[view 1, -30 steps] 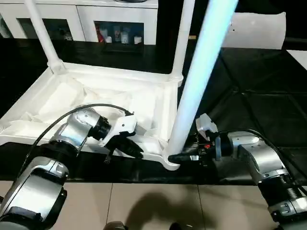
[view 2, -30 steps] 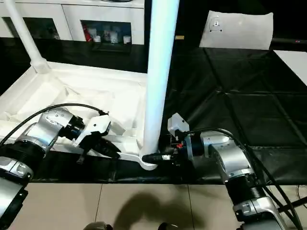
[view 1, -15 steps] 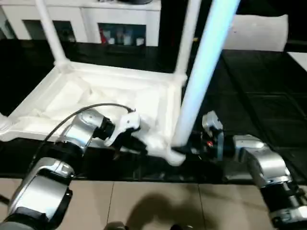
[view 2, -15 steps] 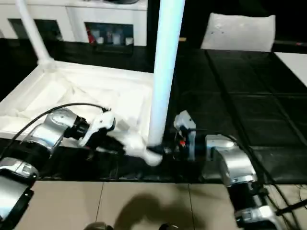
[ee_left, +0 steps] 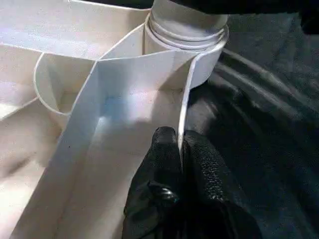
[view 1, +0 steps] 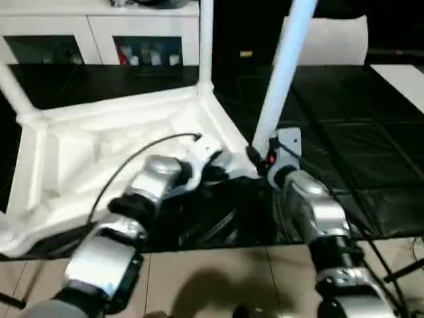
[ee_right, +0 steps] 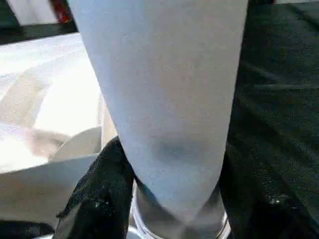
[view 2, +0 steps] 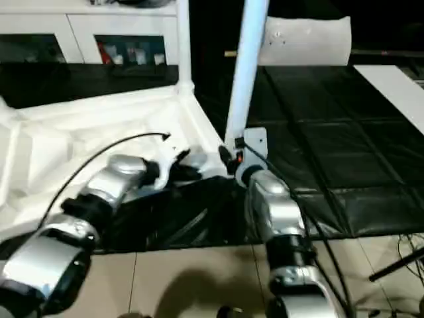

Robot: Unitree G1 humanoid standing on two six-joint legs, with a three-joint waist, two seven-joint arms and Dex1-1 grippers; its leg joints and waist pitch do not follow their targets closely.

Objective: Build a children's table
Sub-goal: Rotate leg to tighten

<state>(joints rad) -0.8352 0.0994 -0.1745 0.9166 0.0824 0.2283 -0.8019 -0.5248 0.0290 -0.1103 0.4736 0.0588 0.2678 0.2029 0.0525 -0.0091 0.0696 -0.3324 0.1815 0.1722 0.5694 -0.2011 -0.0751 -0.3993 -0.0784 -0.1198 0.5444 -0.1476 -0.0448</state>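
Note:
The children's table lies upside down, its ribbed white top (view 1: 99, 112) on the black mat with white legs standing up from the corner sockets. My left gripper (ee_left: 180, 144) is shut on the thin rim wall beside the near-right corner socket (ee_left: 184, 59). It is also visible from the head camera as the left gripper (view 1: 225, 169). The near-right leg (view 1: 281, 73) rises from that socket. My right gripper (ee_right: 174, 191) is shut around the leg's base, one black finger (ee_right: 99, 189) on each side. Another leg (view 1: 206, 40) stands at the far corner, and a third leg (view 1: 13, 93) at the left.
A white cabinet with glass doors (view 1: 99, 40) runs along the back. A flat white panel (view 1: 331, 40) leans at the back right. A wrinkled black mat (view 1: 358, 146) covers the ground to the right, with beige floor tiles (view 1: 212, 278) in front of it.
The table top has swung round, its gripped corner moving away from me with both grippers. My right gripper's fingers have closed in on the leg's base.

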